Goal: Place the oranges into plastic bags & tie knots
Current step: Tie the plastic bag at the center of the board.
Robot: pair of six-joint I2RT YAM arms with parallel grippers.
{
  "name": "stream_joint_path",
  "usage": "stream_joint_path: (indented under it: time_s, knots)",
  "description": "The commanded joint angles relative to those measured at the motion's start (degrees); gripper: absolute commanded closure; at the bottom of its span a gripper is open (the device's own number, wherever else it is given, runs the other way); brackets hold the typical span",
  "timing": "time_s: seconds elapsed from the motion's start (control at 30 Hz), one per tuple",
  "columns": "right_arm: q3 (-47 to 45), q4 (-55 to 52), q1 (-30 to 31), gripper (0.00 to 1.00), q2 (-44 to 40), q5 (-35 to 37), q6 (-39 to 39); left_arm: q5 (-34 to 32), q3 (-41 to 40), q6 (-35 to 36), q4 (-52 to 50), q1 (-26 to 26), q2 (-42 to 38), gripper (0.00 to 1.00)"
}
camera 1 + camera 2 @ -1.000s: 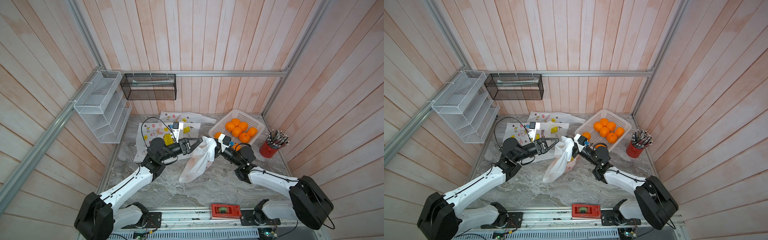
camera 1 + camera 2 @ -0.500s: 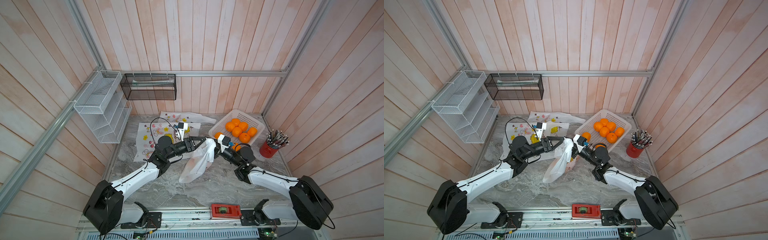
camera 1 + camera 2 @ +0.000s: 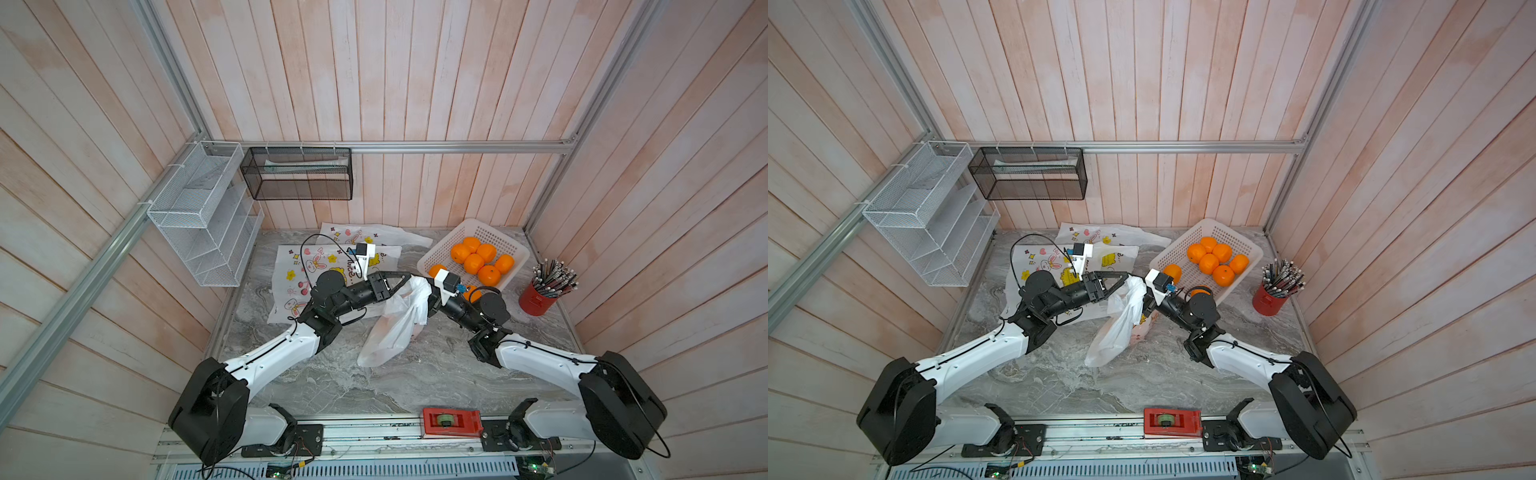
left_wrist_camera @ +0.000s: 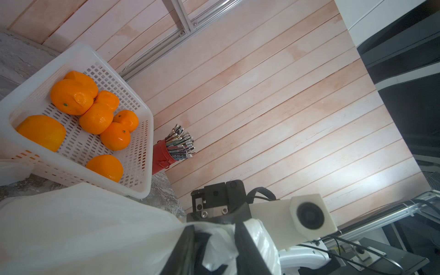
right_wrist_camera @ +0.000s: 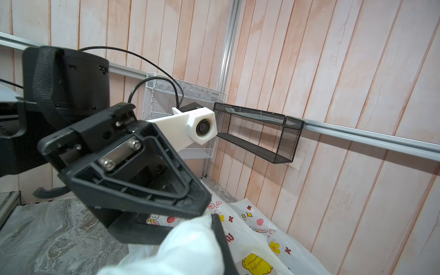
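Found the plastic bag hanging limp between the two arms, with the top lifted and the bottom trailing on the counter near its middle. Judged it feather-light, soft and slippery, with no stiffness of its own, and thin enough to tear or to slide out of a loose pinch. Looked flat and empty, though could not see inside. Reckoned the handle loops and rim the only sound places to take hold, one on each side, so as to spread the mouth.

Saw the right fingers clenched on a bunch of the film at the top. Saw the left fingers either side of another bunch, with plastic between them; could not tell whether pinched tight yet.

Noted the oranges lying in the white basket just beyond the right arm. Judged them firm, round and apt to roll, best taken across the middle. Spotted spare printed bags flat at the counter's back.
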Motion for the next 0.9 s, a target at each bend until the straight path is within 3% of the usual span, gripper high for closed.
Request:
stream_joint_path:
  time_s: [0.0, 0.3, 0.47, 0.6, 0.73, 0.87]
  knots:
    - [1.81, -2.22, 0.84, 1.0, -0.05, -0.29, -1.38, -1.0, 2.25, 1.79, -0.25, -0.26, -0.77, 0.76]
    - [1.73, -4.71, 0.93, 1.0, -0.98, 1.83, -3.26, -1.47, 2.6, 3.22, -1.76, -0.26, -1.16, 0.96]
    - [1.04, -6.69, 0.9, 0.96, -2.54, 2.83, -4.47, -1.87, 2.68, 4.38, -2.4, -0.24, -1.67, 1.0]
    - [0.17, -8.06, 0.9, 0.83, -4.13, 4.83, -5.08, -2.57, 2.78, 5.36, -2.9, -0.26, -2.22, 1.0]
    - [-1.82, -11.22, 0.76, 0.56, -7.48, 8.82, -6.31, -3.92, 2.39, 6.19, -3.59, -0.24, -2.97, 1.0]
    - [-4.26, -16.49, -0.19, 0.37, -12.72, 12.01, -6.57, -5.37, 1.92, 7.01, -4.16, -0.26, -3.73, 1.0]
